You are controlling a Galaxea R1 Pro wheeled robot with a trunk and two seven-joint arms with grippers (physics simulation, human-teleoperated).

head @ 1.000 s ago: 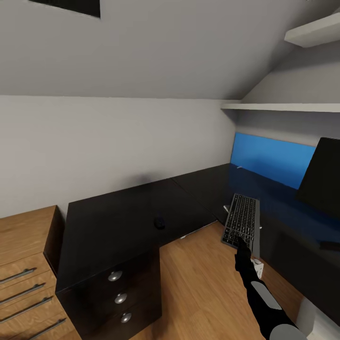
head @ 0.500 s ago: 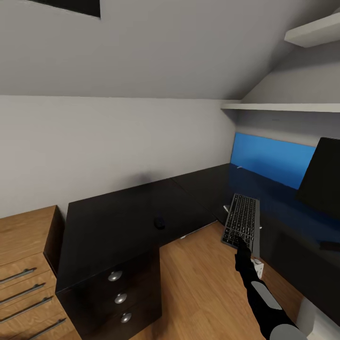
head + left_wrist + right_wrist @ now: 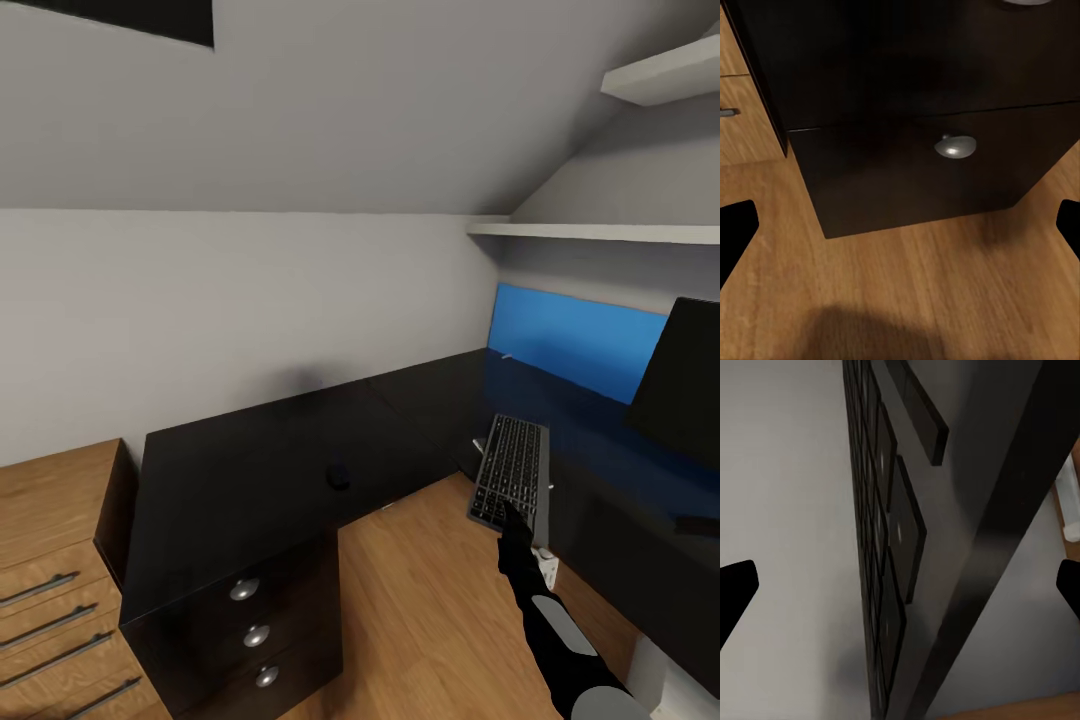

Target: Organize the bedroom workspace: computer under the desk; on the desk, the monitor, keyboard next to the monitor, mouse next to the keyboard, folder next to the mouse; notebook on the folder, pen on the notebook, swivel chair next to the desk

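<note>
Head view tilted slightly up; right gripper unmoved at keyboard near edge, jaws spread, keyboard ungrasped on desk.

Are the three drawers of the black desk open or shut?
Shut: in the head view all three drawer fronts sit flush with the desk unit.

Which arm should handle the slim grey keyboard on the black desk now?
Right. The right claw is already at the near end of the keyboard, open, keys close in its wrist view. The left claw faces the desk's drawer unit near the floor.
</note>
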